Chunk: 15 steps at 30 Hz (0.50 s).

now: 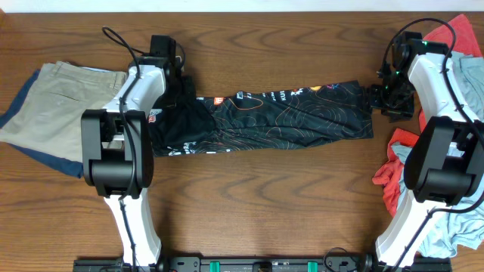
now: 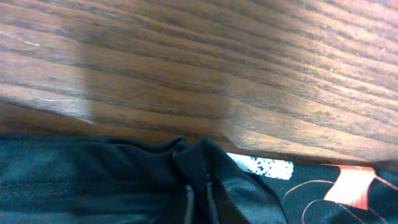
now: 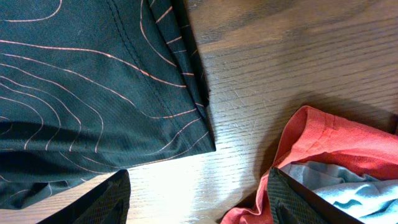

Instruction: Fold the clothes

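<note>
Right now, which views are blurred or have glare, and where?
Left wrist: soft all over, the jersey at the bottom most blurred, a pale glare band on the table. Right wrist: jersey sharp, strong glare on the table below its hem. Overhead: evenly lit and sharp.

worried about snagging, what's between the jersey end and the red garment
Just bare table between jersey and red garment, shown in right wrist view.

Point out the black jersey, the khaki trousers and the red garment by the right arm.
black jersey (image 1: 287, 113), overhead view, middle of its body
khaki trousers (image 1: 54, 107), overhead view, seat area
red garment (image 1: 387, 189), overhead view, crumpled middle
</note>
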### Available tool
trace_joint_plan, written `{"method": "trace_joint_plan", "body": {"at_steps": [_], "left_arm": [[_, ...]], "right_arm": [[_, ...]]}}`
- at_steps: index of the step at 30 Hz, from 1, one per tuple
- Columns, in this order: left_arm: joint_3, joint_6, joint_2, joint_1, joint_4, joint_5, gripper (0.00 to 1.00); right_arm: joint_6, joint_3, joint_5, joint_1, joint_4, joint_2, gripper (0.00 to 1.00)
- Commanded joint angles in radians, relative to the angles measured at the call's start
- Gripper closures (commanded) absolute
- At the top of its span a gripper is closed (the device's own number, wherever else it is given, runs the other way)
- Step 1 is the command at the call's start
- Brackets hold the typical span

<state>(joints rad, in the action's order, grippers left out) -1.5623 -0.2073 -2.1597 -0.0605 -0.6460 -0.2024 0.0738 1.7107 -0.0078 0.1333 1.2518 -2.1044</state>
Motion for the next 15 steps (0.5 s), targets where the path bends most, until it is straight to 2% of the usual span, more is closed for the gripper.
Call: {"method": "trace_joint_plan", "body": {"at_steps": [1,5,11,15], "left_arm": [[-0.018,0.004,0.019,-0.003,-0.008,0.005,0.94],[-0.02,0.004,0.085,-0.004,-0.039,-0.016,0.94],[-0.019,0.004,0.184,-0.008,-0.103,-0.173,0.94],[-0.018,0.004,0.194,-0.028,-0.179,-0.183,0.94]], "right_arm": [[-0.012,-0.006,-0.004,-0.008,-0.003,0.032,0.32],[-0.012,-0.006,-0.004,-0.008,-0.004,0.032,0.31],[-0.012,-0.006,-0.004,-0.008,-0.004,0.032,0.31],[-0.012,-0.006,-0.004,-0.008,-0.003,0.032,0.31]]}}
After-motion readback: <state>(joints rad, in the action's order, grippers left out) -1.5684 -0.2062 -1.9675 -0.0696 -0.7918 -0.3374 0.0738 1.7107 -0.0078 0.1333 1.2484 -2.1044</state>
